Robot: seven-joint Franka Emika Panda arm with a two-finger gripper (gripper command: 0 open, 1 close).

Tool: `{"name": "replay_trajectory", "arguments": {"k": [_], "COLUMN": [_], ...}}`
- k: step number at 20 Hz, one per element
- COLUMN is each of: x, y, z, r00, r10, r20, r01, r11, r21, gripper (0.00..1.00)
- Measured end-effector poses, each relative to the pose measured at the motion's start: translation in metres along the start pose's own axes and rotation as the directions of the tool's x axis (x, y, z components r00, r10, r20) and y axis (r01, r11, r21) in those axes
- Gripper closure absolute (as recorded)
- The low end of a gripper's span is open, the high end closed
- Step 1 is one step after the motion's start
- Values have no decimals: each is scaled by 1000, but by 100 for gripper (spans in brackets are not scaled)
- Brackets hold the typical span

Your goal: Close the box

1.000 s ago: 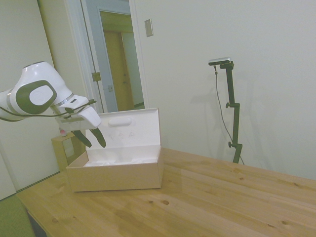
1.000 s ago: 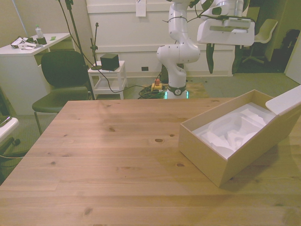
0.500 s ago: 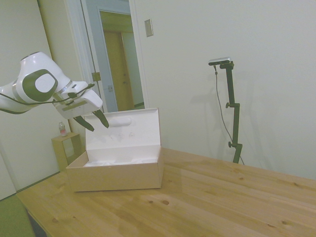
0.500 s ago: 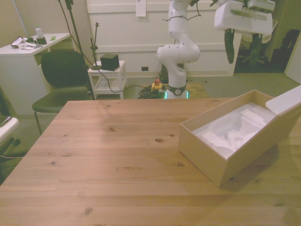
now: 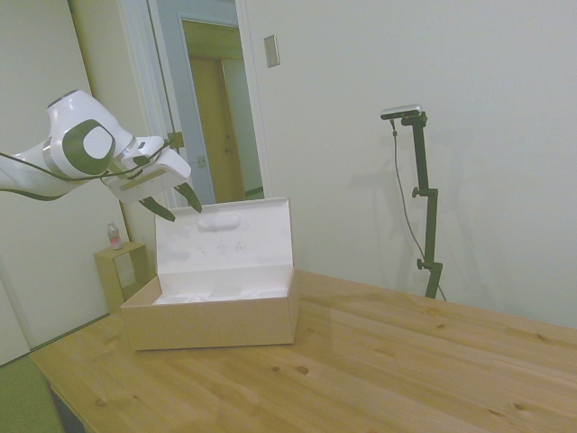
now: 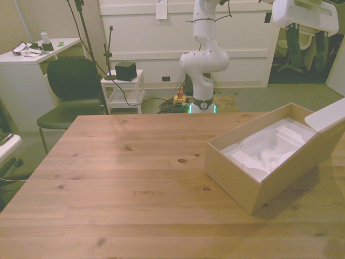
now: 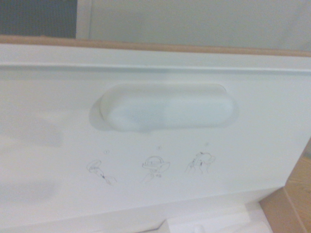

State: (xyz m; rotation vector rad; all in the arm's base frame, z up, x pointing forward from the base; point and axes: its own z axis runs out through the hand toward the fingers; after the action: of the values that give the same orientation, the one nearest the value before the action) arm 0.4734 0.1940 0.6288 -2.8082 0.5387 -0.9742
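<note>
Pale walls and an open doorway back a wooden table [image 5: 379, 361], and the box [image 5: 212, 316] sits at its end nearest the arm, toward the front view's right. Its lid [image 5: 225, 239] stands upright on the hinge along the far long side, white inside facing the gripper, so the white moulded insert [image 6: 267, 151] in the base lies open to view. An oval pad [image 7: 167, 107] sits high on the lid's inner face, with three faint small drawings below it, seen close from the wrist.

Above the lid's top edge, on the side away from the hinge's fold, hangs the gripper [image 5: 178, 200], tilted down toward the lid and apart from it. Its fingers [image 5: 190, 197] are spread fully with nothing between them. That height looks chosen to clear the upright edge and get behind it, so a push could tip the lid forward over the base; the closing is not yet begun.

Beyond the box, a small wooden stand [image 5: 122, 271] with a bottle [image 5: 114, 236] on top sits off the table near the doorway.
</note>
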Motion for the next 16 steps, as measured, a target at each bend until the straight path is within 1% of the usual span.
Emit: {"name": "replay_trajectory", "arguments": {"k": [5, 9, 11, 13, 16], "x": [1, 16, 22, 28, 41], "y": [-27, -45, -55, -63, -71], "z": [-8, -20, -21, -14, 9], "r00": [1000, 999, 998, 998, 999], "r10": [-5, -3, -4, -2, -2], "r20": [-26, -53, -62, -62, -53], "r01": [6, 6, 8, 6, 4], "r11": [1000, 998, 998, 998, 999], "r21": [28, 60, 66, 55, 40], "gripper": [0, 0, 0, 0, 0]}}
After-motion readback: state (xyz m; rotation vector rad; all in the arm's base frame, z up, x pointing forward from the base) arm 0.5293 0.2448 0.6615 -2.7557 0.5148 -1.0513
